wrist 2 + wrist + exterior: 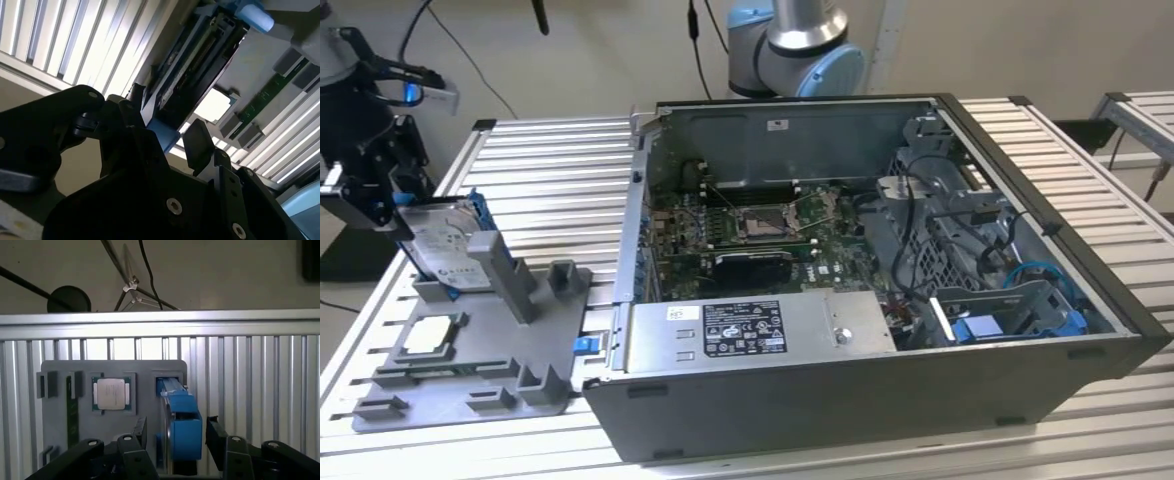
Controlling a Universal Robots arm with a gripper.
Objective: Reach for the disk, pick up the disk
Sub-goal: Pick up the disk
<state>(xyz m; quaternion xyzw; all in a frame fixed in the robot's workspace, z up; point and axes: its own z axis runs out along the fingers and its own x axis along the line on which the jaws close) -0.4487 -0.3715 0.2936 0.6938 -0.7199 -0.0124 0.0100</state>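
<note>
Blue plastic frames the disk, which stands on edge in a slot of the grey fixture plate at the exterior view's left, its silver face and white label turned towards the camera. The gripper hangs just over the disk's upper edge.

In the first wrist view the disk is seen edge-on, and the gripper straddles it with its jaws spread wide. One of the black fingers sits just beside the blue bracket and the other stands further off, with a gap on each side, so neither touches it. In the second wrist view the bracket's blue edge likewise lies between the two fingers.

On the same plate, a square silver processor chip lies flat in its recess beside the disk's slot, and a green memory stick lies beyond it. An open computer case sits on the slatted aluminium table at the exterior view's right.
</note>
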